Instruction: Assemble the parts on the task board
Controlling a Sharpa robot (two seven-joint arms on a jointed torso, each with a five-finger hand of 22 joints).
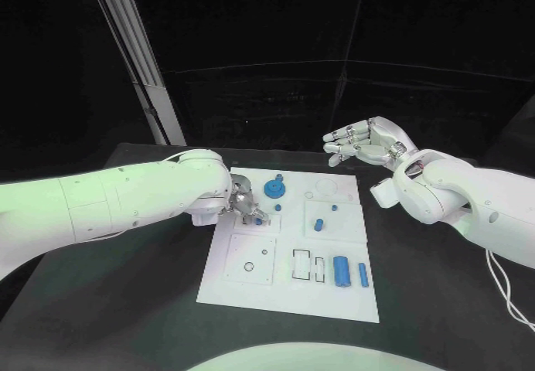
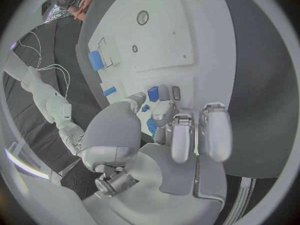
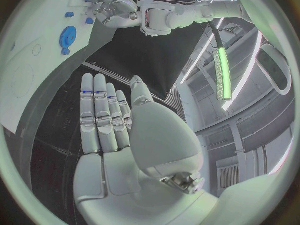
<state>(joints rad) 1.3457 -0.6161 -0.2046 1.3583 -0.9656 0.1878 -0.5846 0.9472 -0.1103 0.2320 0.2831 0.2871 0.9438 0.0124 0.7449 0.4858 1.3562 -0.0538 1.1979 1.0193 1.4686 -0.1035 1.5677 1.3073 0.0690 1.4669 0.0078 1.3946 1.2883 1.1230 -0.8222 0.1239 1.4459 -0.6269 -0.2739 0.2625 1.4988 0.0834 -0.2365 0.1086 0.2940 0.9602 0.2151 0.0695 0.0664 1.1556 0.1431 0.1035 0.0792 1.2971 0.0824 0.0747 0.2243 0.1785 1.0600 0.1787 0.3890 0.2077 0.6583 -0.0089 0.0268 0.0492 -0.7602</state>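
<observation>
Reaching over the white board [image 1: 284, 297] on the black surface [image 1: 123, 309], the left hand [image 1: 242, 202] is seen with its fingers [image 2: 164, 112] pinched on a small blue part [image 1: 257, 220]. Raised beyond the board's far right corner, the right hand [image 1: 368, 143] is held empty, fingers apart.

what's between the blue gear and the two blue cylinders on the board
In the head view, a small upright blue peg stands between the blue gear and the two blue cylinders on the task board; a larger short blue peg is there too.
</observation>
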